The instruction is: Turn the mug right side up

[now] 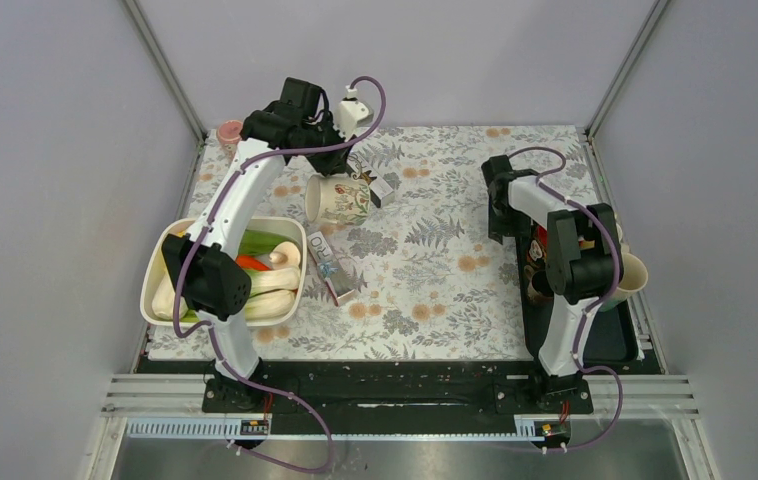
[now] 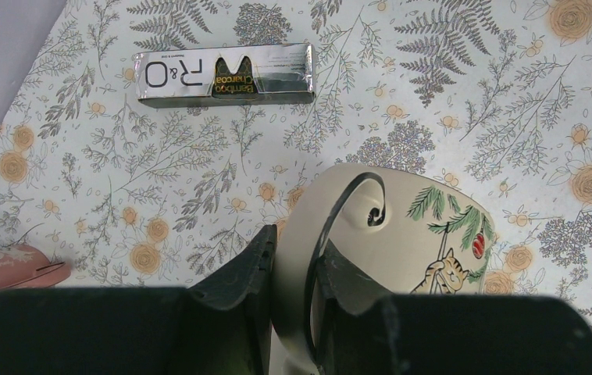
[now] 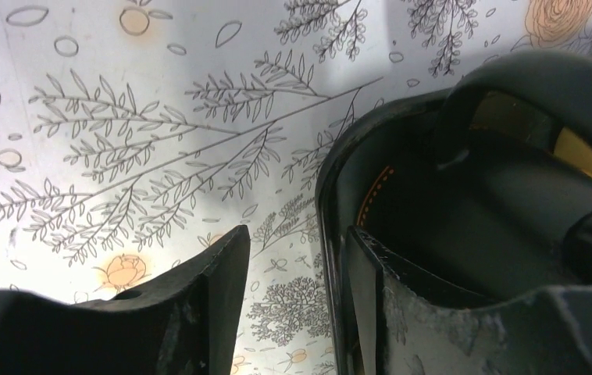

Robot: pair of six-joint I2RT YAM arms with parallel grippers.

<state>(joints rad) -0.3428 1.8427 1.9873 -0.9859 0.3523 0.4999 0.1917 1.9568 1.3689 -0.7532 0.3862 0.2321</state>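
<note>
**Top view.** Mug at far left-centre of table, on its side. Long axis about level, running left–right, mouth toward robot's left, base end toward robot's right. Clamped at the handle, by the look. Cannot tell if clear of the cloth or resting on it. Box just nearer the bases, basket of veg off to the left. Right arm well apart, over tray at right edge. Left arm far the nearer, and the only one on the mug.

**Left wrist.** Fingers drawn in to a narrow gap, pinching mug's cream, black-edged handle. Cat print on mug's side. Box ahead on cloth, apart from mug.

**Right wrist.** Right gripper part open, nothing held. Jaws astride tray rim, one finger inside, one over cloth.

**Judgement.** Mid-turn, not yet upright. Needs a wrist roll to bring mouth up, then base down on bare cloth away from box. Handle pinch, so some risk of slip in the roll.
</note>
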